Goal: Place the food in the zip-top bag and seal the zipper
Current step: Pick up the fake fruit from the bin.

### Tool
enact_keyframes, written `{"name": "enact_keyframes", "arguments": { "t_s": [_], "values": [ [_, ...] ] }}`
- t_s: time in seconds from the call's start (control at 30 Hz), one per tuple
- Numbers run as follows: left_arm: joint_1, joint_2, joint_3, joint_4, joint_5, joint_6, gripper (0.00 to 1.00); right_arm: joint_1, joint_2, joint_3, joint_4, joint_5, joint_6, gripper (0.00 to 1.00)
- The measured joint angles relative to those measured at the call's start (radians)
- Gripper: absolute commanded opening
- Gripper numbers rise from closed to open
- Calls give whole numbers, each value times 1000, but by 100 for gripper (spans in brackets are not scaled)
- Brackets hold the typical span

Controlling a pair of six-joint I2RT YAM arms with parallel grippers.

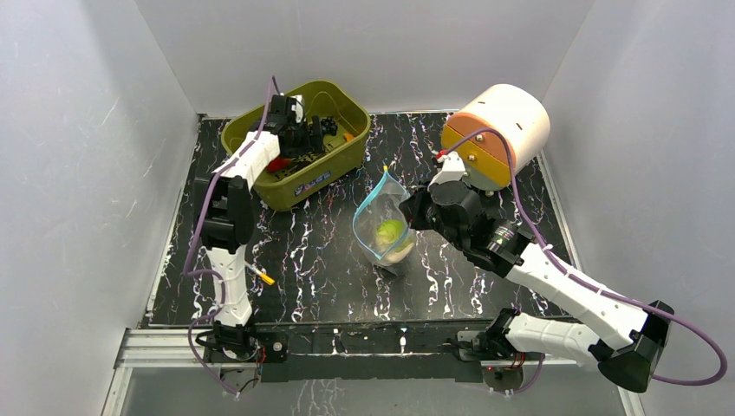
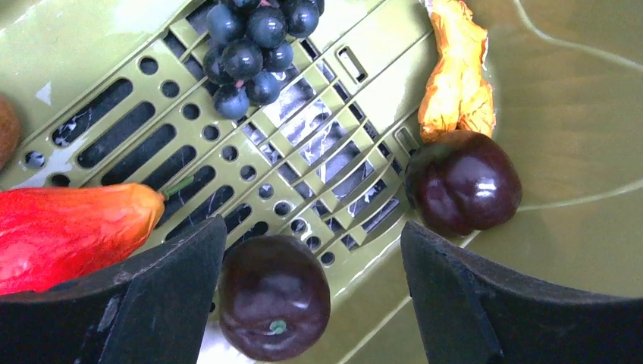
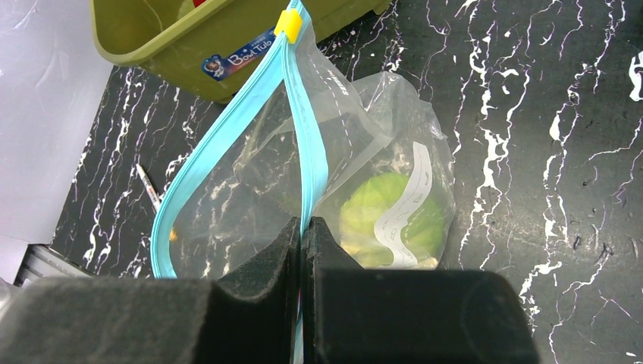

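Spread wide, my left hand [image 2: 312,243] hovers over a glossy dark-purple fruit [image 2: 274,303] in the olive-green plastic bin [image 2: 114,45]. Toward four o'clock, my right hand [image 3: 302,227] pinches the blue-teal zipper [image 3: 311,144] of the clear zip-top bag [image 3: 227,205]; pale-green cabbage [image 3: 364,208] inside, mouth unsealed.

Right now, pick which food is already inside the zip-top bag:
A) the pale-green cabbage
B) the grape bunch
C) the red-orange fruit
A: the pale-green cabbage shows through the clear zip-top bag, which the right gripper pinches at the zipper, while the grape bunch and the red-orange fruit lie in the olive bin.
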Motion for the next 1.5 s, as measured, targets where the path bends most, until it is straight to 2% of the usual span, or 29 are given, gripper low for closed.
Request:
{"name": "enact_keyframes", "arguments": {
  "t_s": [0.03,0.13,0.27,0.37,0.43,0.73,1.13,1.5],
  "values": [
    [0,3,1,6,6,0,79,0,0,0,-1,0,1,0],
    [0,65,5,35,24,0,63,0,0,0,-3,1,6,0],
    [0,111,8,29,41,5,47,0,0,0,-6,8,8,0],
    [0,126,53,-1,41,20,24,0,0,0,-6,8,11,0],
    [0,126,71,-22,34,26,18,0,0,0,-6,8,12,0],
    [0,100,116,-81,-13,35,14,0,0,0,-6,8,12,0],
    [0,-73,115,-83,-61,47,13,0,0,0,-6,8,16,0],
    [0,-171,98,-83,-68,49,13,0,2,0,-5,7,27,0]
  ]
}}
